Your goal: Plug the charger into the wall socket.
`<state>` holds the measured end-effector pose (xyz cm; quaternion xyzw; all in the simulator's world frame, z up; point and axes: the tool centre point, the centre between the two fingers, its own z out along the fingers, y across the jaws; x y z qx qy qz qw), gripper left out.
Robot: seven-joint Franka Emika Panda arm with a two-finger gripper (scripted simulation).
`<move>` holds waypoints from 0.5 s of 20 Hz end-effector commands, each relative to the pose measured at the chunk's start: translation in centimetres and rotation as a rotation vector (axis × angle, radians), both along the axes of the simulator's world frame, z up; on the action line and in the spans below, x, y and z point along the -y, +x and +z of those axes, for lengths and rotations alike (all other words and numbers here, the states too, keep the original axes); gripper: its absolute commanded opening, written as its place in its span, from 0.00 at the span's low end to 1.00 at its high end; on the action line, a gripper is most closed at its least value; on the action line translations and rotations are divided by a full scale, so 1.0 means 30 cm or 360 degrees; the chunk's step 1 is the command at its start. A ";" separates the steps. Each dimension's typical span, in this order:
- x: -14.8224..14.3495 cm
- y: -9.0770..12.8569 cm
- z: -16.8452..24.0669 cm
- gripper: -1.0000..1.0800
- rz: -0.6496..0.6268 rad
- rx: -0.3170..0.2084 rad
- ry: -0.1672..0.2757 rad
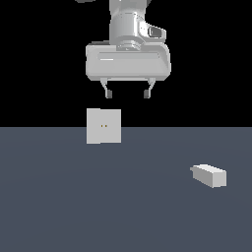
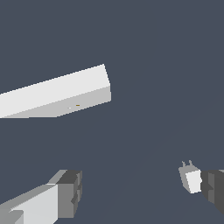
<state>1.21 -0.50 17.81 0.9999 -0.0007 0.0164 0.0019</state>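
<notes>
Gripper high above the desk, charger not yet picked up.

The grey 2-fingered gripper (image 1: 127, 93) hangs wide open, holding nothing. The small white rectangular charger (image 1: 209, 175) lies toward the desk's exterior-view right edge, long axis running roughly along that view's depth; the flat white square wall socket (image 1: 104, 126) stands upright at the far edge.

A flat, matte slate-blue surface (image 1: 74, 206) fills the lower half of the exterior view, plain and unmarked, meeting a straight horizon line. Above that line the backdrop (image 1: 39, 59) is uniform black, with no walls or furniture visible. Light is soft and even, casting only faint shading.
</notes>
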 end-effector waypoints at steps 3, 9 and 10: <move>0.001 -0.001 -0.001 0.96 0.0001 0.0001 0.0000; 0.022 -0.021 -0.016 0.96 0.0019 0.0023 0.0002; 0.028 -0.026 -0.020 0.96 0.0024 0.0030 0.0003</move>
